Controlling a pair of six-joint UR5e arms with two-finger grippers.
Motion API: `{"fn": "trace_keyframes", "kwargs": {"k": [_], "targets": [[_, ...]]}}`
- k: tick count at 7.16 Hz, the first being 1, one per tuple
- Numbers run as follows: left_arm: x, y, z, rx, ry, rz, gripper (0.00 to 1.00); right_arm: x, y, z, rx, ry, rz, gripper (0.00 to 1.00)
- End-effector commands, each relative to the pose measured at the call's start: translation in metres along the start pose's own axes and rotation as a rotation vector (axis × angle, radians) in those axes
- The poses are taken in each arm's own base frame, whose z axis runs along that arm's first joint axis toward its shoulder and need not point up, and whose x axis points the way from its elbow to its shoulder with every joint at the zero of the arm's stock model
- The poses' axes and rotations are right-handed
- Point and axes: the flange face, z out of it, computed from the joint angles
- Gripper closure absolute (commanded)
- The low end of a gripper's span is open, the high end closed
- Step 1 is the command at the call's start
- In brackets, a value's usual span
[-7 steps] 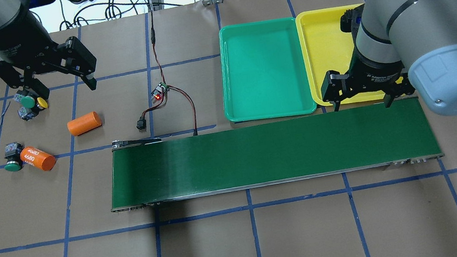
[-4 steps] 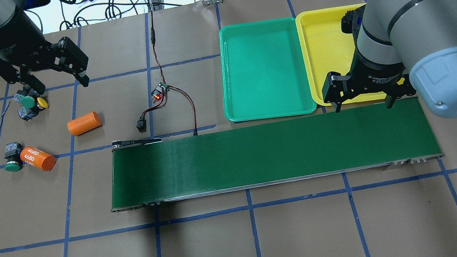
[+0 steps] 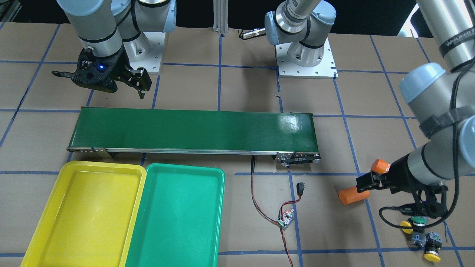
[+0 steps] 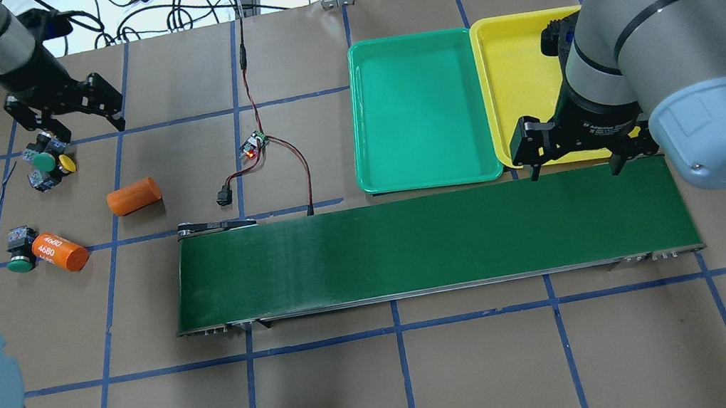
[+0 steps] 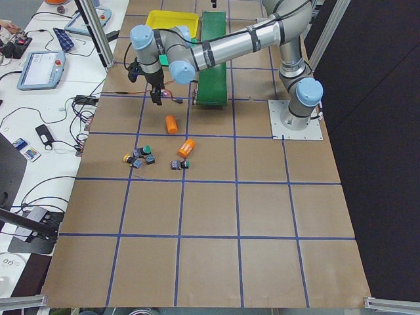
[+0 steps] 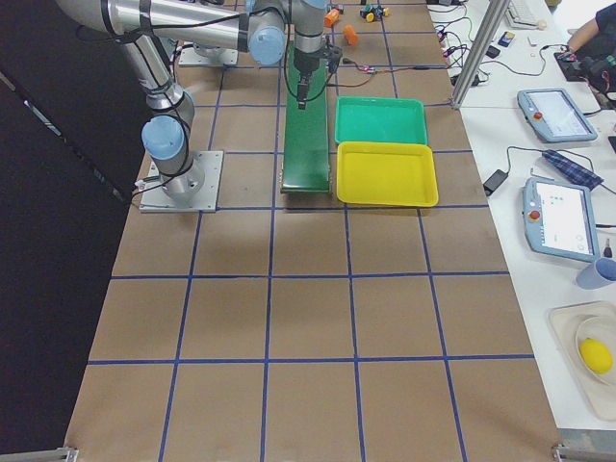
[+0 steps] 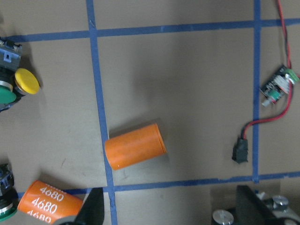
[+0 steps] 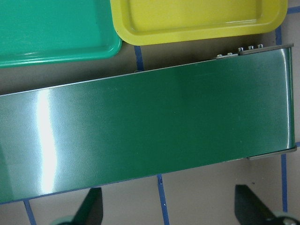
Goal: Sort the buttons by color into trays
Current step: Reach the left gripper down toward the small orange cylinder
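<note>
The left end effector is held above the table with its jaws spread wide and nothing between them. Just beside one jaw, off to the side of the gap, a green button is seen touching a yellow button, with a third button, yellow-capped, close behind them. A little farther out a cylinder lies on its side, and beyond it a second green button rests against a numbered cylinder. Well apart lies the belt. At its far end the right end effector is poised, likewise wide and holding nothing, with the yellow tray just beside it and the green tray next along. No button is in either tray, so the approach to the first pick is judged to be in hand. The left end effector would next need to be centred over one cap and lowered so that only that button is straddled.
</note>
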Motion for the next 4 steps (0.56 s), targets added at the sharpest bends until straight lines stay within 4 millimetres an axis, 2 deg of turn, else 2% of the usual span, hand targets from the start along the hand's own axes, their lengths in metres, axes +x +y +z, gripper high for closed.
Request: {"fn": "trace_keyframes", "kwargs": {"k": [1,3,4], "targets": [[-0.009,-0.024,0.067,-0.075,0.011,-0.145,0.00,-0.001,-0.005,0.007,-0.012,0.002,-0.004,0.00],[-0.012,-0.024,0.085,-0.103,0.014,-0.169,0.00,0.000,-0.003,0.004,-0.006,0.011,-0.004,0.00],[-0.011,-0.021,0.083,-0.108,0.010,-0.088,0.00,0.001,-0.002,0.003,-0.003,0.017,-0.004,0.00]]}}
